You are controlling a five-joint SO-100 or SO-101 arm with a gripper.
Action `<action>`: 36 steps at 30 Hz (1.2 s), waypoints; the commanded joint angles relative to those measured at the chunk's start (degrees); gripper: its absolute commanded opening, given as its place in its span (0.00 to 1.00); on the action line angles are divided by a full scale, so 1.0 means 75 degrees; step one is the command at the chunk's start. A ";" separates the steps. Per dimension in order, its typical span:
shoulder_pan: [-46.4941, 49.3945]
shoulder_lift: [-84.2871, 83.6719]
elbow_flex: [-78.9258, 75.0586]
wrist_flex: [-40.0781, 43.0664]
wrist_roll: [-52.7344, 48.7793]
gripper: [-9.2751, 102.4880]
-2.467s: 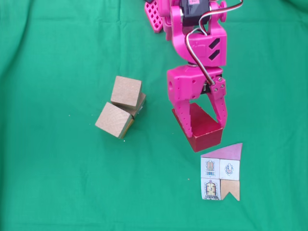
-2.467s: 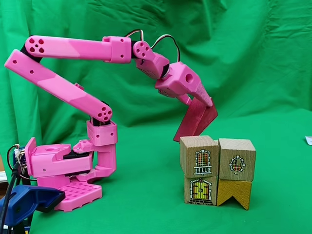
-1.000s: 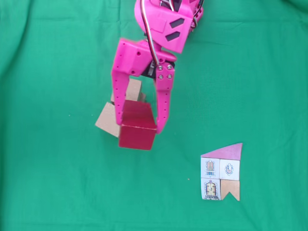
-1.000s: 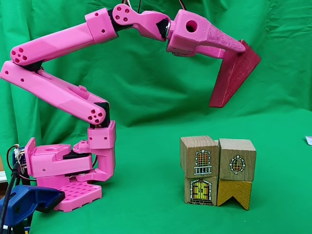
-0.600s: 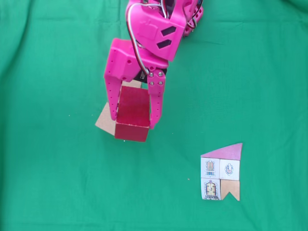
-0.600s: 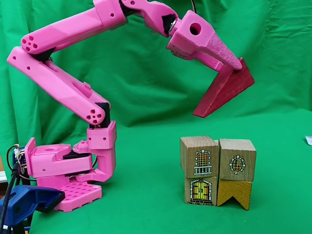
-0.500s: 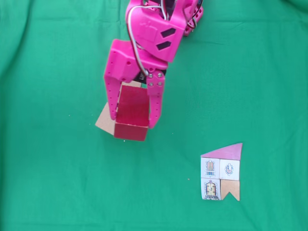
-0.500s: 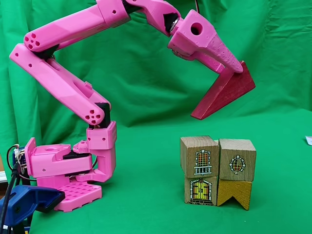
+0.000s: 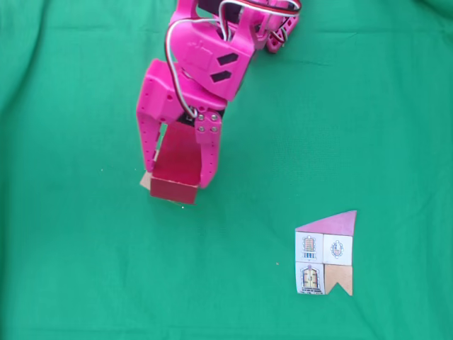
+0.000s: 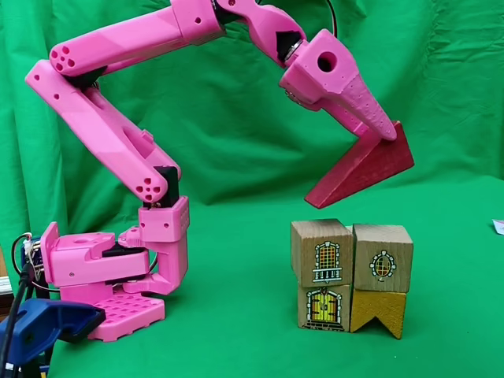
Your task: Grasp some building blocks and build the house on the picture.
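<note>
Top-down fixed view: the pink gripper (image 9: 175, 180) is clamped on the dark-red slab (image 9: 175, 170), fingers on its two long sides. A pale corner of the wooden cubes (image 9: 145, 181) peeks out at the slab's 8 o'clock. The paper picture (image 9: 325, 252) lies well apart on the green cloth (image 9: 71, 248), toward 4 o'clock.

Side fixed view: the gripper (image 10: 387, 132) holds the slab (image 10: 361, 167) tilted in the air — above, not touching, the stacked cubes (image 10: 351, 272), its low end at about their 12 o'clock.
</note>
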 commanded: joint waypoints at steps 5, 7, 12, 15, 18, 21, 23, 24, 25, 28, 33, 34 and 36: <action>0.0082 -0.0223 -0.0516 0.0563 0.0035 0.26; 0.0129 -0.0246 -0.0668 0.0762 0.0035 0.26; 0.0141 -0.0410 -0.0902 0.0949 0.0035 0.26; 0.0141 -0.0410 -0.0973 0.0949 0.0035 0.26; 0.0164 -0.0422 -0.1090 0.0949 0.0035 0.26; 0.0434 -0.0480 -0.1125 0.0949 0.0035 0.26; 0.0563 -0.0551 -0.1137 0.0949 0.0035 0.26; 0.0586 -0.0551 -0.1137 0.0949 0.0035 0.26; 0.0598 -0.0563 -0.1137 0.0949 0.0035 0.26; 0.0645 -0.0621 -0.1137 0.0949 0.0047 0.26; 0.0762 -0.0820 -0.1137 0.0938 0.0293 0.26; 0.0762 -0.0820 -0.1137 0.0938 0.0422 0.26; 0.0762 -0.0820 -0.1137 0.0938 0.0621 0.26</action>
